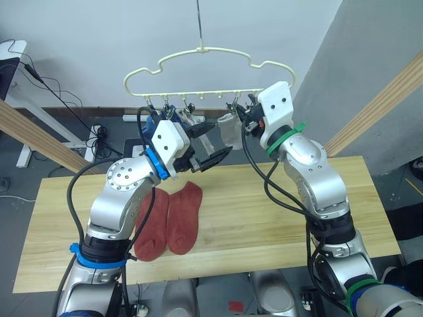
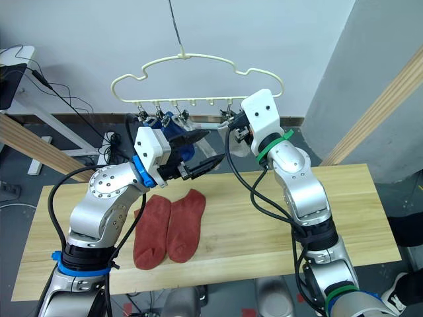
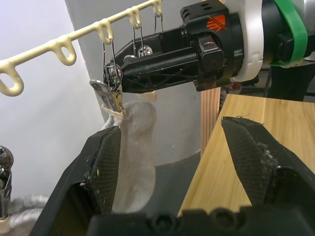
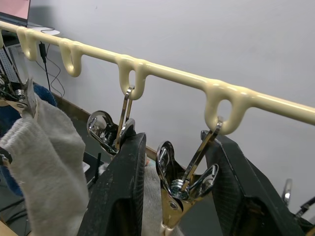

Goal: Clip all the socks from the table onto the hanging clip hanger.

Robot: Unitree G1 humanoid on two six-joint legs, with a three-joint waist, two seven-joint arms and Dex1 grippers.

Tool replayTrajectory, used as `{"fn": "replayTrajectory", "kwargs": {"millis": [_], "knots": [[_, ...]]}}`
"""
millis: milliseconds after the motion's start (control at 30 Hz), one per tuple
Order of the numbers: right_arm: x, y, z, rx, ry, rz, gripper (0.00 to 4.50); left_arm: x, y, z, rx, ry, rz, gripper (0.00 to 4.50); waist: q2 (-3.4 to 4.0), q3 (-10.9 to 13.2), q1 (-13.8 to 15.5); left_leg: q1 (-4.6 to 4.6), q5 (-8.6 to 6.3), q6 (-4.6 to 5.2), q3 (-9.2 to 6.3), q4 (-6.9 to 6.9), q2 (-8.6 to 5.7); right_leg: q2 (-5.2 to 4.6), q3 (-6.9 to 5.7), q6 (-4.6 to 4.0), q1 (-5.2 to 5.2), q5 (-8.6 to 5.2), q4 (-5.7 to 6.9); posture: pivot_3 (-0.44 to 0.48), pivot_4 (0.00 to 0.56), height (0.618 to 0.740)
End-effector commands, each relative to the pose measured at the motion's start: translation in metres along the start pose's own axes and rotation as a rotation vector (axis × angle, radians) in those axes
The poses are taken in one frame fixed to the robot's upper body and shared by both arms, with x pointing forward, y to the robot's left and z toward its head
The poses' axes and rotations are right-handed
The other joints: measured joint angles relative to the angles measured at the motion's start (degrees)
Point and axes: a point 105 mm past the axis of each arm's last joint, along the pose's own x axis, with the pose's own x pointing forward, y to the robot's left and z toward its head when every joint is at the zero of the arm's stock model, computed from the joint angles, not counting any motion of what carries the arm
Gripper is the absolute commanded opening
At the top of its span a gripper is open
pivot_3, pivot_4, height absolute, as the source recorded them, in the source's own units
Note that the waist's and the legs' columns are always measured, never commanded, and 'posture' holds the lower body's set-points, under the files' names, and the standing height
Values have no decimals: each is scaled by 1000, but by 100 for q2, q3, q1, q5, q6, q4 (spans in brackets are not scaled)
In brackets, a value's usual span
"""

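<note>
The pale-yellow clip hanger (image 1: 205, 51) hangs above the table's (image 1: 277, 218) far edge. Blue socks (image 1: 155, 124) and a light grey sock (image 1: 187, 119) hang from its left clips. Another grey sock (image 1: 230, 132) hangs from a clip (image 4: 178, 184) further right. My right gripper (image 1: 239, 109) is raised to the empty clip just right of that one, fingers (image 4: 125, 187) apart on either side of it. My left gripper (image 1: 222, 140) is open just in front of this grey sock (image 3: 135, 147), holding nothing. Two rust-red socks (image 1: 168, 223) lie side by side on the table below my left arm.
Thick wooden rails slant down at the left (image 1: 33, 135) and right (image 1: 383, 105) behind the table. Cables and a power strip (image 1: 99, 132) lie on the floor beyond. The hanger's long hook (image 1: 198, 23) rises out of the top of the picture.
</note>
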Motion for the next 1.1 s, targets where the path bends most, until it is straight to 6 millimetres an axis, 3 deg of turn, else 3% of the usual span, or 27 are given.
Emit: {"fn": "replayTrajectory", "kwargs": {"millis": [33,500,1100], "knots": [[-1,0,17,-8,-65,-7,1838,-1,-4,9,40,-28,-14,3589,0,0,0,0,0,0,0,0,0,0,0,0,0,0,0,-197,319,733],[-16,-15,15,87,-26,-167,1838,1,-5,8,35,-29,-23,3589,0,0,-6,0,0,0,0,0,0,0,1,0,-1,0,2,-213,321,733],[-25,-15,17,180,8,-251,1838,1,-6,7,39,-27,-29,3589,0,0,-8,-1,0,0,0,-1,0,0,1,0,-2,0,1,-212,319,733]]}}
